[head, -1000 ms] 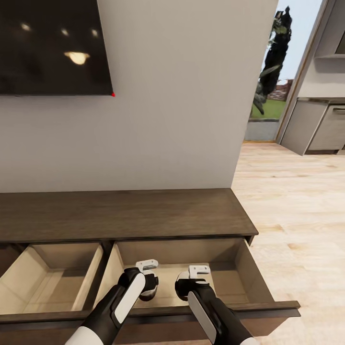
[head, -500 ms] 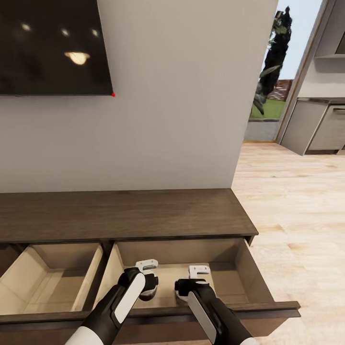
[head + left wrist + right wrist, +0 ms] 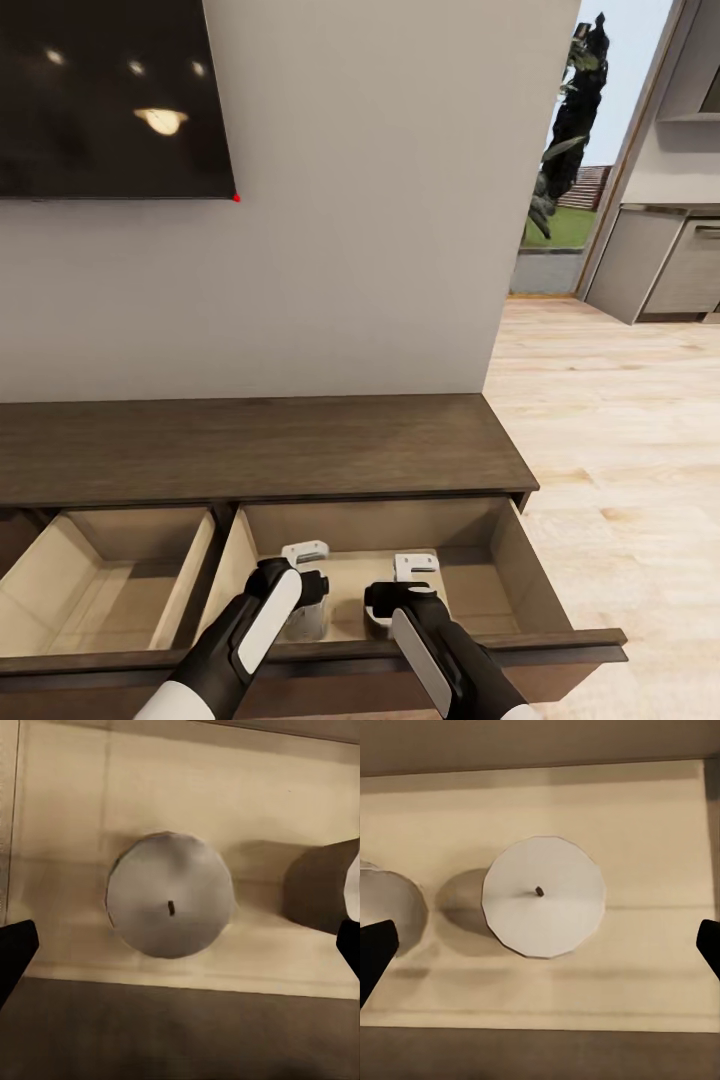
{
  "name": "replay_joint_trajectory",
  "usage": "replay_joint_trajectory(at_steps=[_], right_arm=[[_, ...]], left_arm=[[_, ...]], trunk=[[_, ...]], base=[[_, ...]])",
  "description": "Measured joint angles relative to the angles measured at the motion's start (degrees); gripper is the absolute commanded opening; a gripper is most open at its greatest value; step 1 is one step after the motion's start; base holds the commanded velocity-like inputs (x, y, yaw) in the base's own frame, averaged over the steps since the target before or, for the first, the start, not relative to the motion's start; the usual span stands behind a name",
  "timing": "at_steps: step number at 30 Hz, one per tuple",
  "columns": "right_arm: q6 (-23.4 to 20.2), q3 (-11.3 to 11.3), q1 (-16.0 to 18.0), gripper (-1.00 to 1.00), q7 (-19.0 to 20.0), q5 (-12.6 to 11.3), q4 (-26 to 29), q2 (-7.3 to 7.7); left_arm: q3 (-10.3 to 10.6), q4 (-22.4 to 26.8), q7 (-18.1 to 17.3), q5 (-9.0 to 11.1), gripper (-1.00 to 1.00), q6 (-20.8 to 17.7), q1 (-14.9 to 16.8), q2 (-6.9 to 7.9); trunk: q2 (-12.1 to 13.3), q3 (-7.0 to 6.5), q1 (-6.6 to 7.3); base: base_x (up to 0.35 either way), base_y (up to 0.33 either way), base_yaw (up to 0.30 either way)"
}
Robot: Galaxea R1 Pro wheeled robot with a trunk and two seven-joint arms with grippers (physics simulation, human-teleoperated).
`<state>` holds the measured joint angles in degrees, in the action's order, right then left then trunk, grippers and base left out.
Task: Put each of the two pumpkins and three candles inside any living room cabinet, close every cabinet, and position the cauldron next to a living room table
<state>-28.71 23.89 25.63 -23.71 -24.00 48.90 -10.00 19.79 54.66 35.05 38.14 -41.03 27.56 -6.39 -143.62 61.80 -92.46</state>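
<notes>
Two candles: both stand upright on the beige floor of the open right-hand drawer [image 3: 505,560] of the cabinet [image 3: 250,445], side by side and apart.
Left candle [image 3: 169,904]: pale grey-white, round flat top with a short dark wick, seen from straight above in the left wrist view; in the head view it [image 3: 306,615] stands just below the left gripper, partly hidden by it.
Right candle [image 3: 544,897]: same kind, centred under the right gripper's camera, casting a shadow toward its neighbour, whose edge [image 3: 388,907] shows at the side of that view.
Left gripper [image 3: 305,570]: hangs over the drawer above the left candle; its dark fingertips [image 3: 15,952] sit wide at the two sides of the wrist view, well clear of the candle, so the claw is spread and holds nothing.
Right gripper [image 3: 405,585]: hangs over the right candle, which the head view mostly hides behind it; fingertips [image 3: 376,949] likewise far apart and touching nothing.
Left drawer [image 3: 110,570]: also pulled out, beige inside.
Cabinet top: dark-brown wood, against a white wall [image 3: 380,200].
Screen [image 3: 110,95]: dark, wall-mounted above the cabinet.
Floor [image 3: 620,440]: light wood, running toward grey kitchen units [image 3: 665,260].
</notes>
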Motion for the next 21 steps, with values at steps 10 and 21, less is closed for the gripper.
replay_joint_trajectory(at_steps=[10, 21], right_arm=[[0.0, 0.0, 0.0, 1.00, 0.0, 0.0, 0.0, 0.00], [0.0, 0.0, 0.0, 1.00, 0.0, 0.0, 0.0, 0.00]], left_arm=[[-0.9, 0.1, 0.0, 0.1, 1.00, -0.1, 0.0, -0.26], [-0.9, 0.0, 0.1, 0.1, 1.00, -0.2, 0.1, -0.39]], trunk=[[0.0, -0.44, 0.05], [0.2, -2.88, 0.34]], base=[[0.000, 0.000, 0.000], [0.000, 0.000, 0.000]])
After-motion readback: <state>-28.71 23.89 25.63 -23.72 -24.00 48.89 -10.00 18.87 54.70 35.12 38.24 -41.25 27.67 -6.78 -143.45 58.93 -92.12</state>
